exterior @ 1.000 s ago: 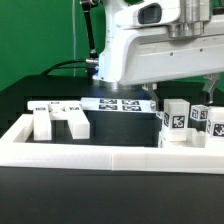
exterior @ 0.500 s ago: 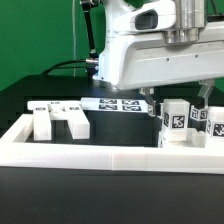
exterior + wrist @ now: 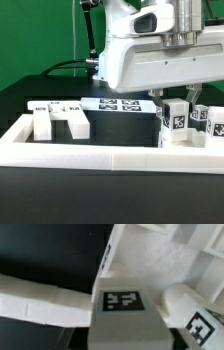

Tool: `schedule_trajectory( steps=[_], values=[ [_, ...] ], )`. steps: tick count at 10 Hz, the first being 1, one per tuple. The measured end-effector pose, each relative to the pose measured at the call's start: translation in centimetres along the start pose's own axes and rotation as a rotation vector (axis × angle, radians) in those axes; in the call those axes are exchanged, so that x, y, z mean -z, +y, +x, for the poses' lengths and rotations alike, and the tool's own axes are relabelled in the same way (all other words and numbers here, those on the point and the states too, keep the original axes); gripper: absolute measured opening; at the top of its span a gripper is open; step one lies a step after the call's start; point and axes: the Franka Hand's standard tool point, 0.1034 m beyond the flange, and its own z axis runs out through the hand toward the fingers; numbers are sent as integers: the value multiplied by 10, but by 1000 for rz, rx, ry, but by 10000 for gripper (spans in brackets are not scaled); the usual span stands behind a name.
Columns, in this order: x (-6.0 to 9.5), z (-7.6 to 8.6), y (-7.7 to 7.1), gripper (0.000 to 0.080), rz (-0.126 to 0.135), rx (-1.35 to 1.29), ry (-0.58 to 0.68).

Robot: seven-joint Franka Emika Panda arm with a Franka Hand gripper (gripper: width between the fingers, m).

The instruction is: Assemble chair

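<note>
White chair part (image 3: 176, 120) sits clamped inside end effector (image 3: 178, 100).

We record a black table (image 3: 120, 135) with a matte top, seen in the exterior view. A long white border rail (image 3: 110, 158) lies along its near side and turns back toward the far side at the exterior view's left. Inside the rail, at that view's left, a white chair part (image 3: 58, 118) rests on the surface — a tagged bar with two stubby blocks projecting toward the near side. At the far middle the marker board (image 3: 118, 104) lies flat. At the exterior view's right an upright block (image 3: 176, 122) stands with a tag facing us. Further tagged white pieces (image 3: 212, 120) stand just beside it — their number we cannot tell.
</note>
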Motion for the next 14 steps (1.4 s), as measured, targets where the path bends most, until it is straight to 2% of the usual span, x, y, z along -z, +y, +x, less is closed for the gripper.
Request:
schedule_trajectory(
  steps=[2, 4, 6, 14],
  values=[
    [0, 0, 0, 289, 2, -21, 1],
    [-1, 0, -3, 289, 5, -208, 2],
    [-2, 2, -11, 291, 11, -451, 5],
    [-3, 5, -13, 291, -28, -1155, 52]
  ],
)
